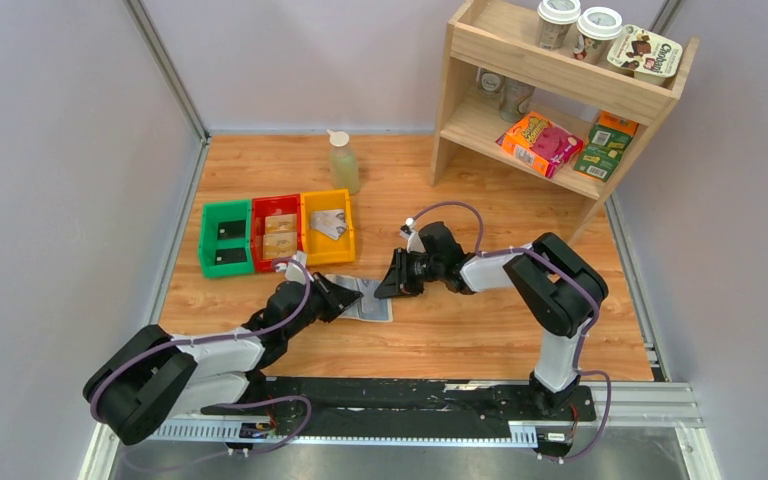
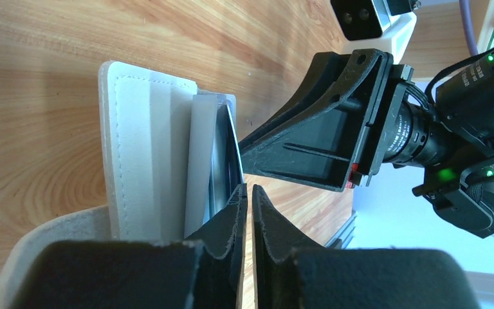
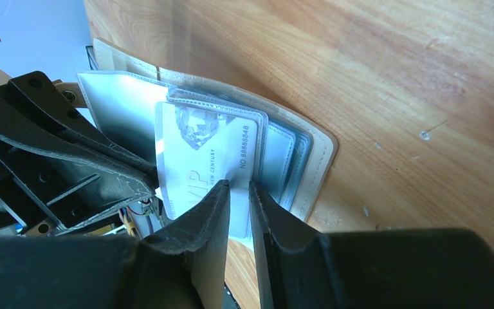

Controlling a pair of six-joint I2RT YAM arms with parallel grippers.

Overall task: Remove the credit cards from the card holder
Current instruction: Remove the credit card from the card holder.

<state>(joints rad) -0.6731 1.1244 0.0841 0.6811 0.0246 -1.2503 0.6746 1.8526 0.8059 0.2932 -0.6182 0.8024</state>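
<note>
The card holder lies open on the wooden table, beige rim and pale blue-grey pockets up; it also shows in the left wrist view. A silvery grey credit card printed "VIP" sticks partway out of a pocket, and its edge shows in the left wrist view. My right gripper has its fingertips at the card's face, jaws a narrow gap apart, nothing between them. My left gripper is shut at the holder's left side, holding nothing visible.
Green, red and yellow bins behind the holder hold black, tan and grey cards. A bottle stands behind them. A wooden shelf with cups and boxes is at the back right.
</note>
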